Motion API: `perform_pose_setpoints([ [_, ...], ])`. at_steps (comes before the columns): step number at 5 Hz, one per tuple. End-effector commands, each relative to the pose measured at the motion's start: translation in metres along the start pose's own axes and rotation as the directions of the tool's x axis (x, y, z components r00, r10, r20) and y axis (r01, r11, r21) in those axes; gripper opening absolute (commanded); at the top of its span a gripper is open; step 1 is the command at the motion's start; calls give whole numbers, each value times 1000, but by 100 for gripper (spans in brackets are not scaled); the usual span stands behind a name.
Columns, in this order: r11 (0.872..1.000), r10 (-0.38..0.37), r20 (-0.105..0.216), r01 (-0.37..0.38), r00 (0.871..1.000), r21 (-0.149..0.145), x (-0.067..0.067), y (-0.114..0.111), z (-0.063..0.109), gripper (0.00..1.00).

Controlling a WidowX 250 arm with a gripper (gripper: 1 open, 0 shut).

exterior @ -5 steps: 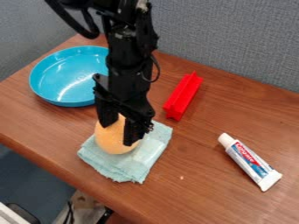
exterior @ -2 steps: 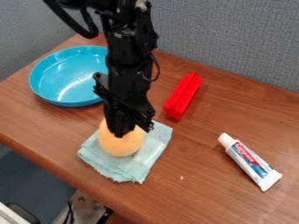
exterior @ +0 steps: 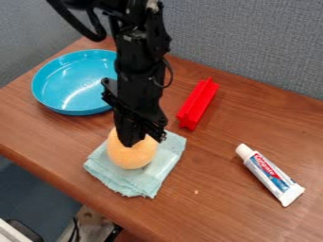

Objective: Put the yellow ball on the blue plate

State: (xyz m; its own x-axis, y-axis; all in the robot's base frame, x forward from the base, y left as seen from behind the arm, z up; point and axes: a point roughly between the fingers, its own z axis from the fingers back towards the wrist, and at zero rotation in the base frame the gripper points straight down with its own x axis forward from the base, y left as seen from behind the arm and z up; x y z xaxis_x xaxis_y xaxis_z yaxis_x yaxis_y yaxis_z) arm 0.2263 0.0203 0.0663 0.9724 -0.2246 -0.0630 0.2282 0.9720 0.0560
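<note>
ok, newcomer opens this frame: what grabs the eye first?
The black gripper, dead centre, pointing straight down and closed on nothing, its fingertips at the top of the yellow ball, which sits on a pale teal cloth at the front. Next, the bright blue plate, empty, at back left. A red block lies right of the gripper.

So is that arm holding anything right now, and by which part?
No: the gripper is closed on nothing, its fingertips at the top of the yellow ball. The ball rests on the pale cloth, not yet lifted.
</note>
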Motion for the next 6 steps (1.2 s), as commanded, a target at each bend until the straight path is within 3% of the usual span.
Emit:
perform_pose_setpoints([
  [1,1000,8,41,-7,999,-11,2,5,17,0],
  [2,999,25,70,-23,997,-26,1,11,31,0],
  [3,998,61,135,-59,989,-24,0,27,62,0],
  [4,995,98,180,-96,979,-19,-7,47,85,0],
  [5,987,163,185,-159,969,-39,-13,66,87,100],
  [6,991,128,168,-121,978,-51,-21,55,79,0],
])
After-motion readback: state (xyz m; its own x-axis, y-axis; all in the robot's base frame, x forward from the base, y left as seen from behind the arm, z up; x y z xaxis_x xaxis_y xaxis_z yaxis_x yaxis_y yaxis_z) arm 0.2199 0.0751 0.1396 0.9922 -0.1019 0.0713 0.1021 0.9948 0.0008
